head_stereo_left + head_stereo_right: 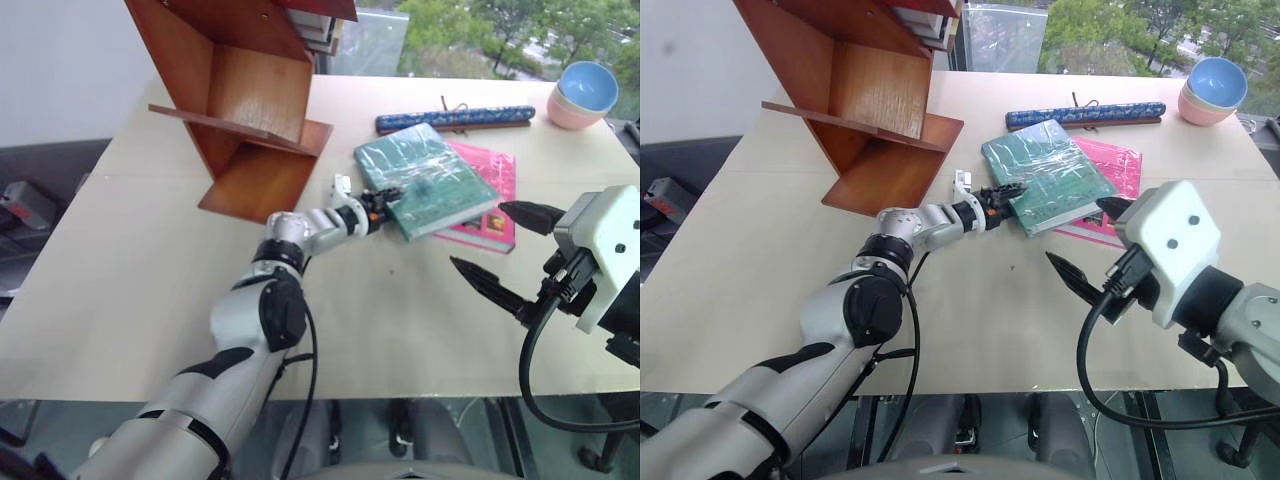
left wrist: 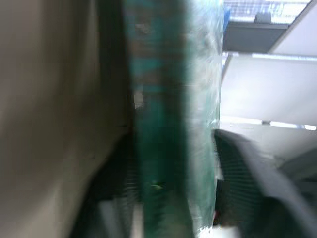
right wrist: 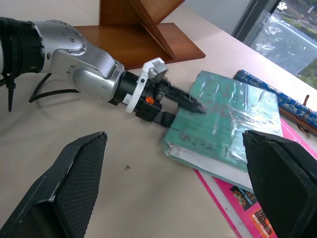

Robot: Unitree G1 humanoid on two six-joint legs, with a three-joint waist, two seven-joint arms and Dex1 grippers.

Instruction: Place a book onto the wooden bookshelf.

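The teal-green book (image 1: 425, 178) in glossy wrap lies flat on the table, partly on top of a smaller pink book (image 1: 495, 170). My left gripper (image 1: 385, 200) reaches level to its near corner. One black finger lies over the cover and the other sits under the edge, closing on the book (image 3: 228, 124). In the left wrist view the book's edge (image 2: 163, 124) stands between the two fingers. The wooden bookshelf (image 1: 250, 110) stands at the table's back left, close behind the left wrist. My right gripper (image 1: 478, 236) hovers open above the table, short of the books, with nothing in it.
A long blue patterned roll (image 1: 455, 118) lies behind the books. Stacked blue and pink bowls (image 1: 583, 95) sit at the back right corner. The beige table (image 1: 120, 260) has bare room on the left and along the near edge.
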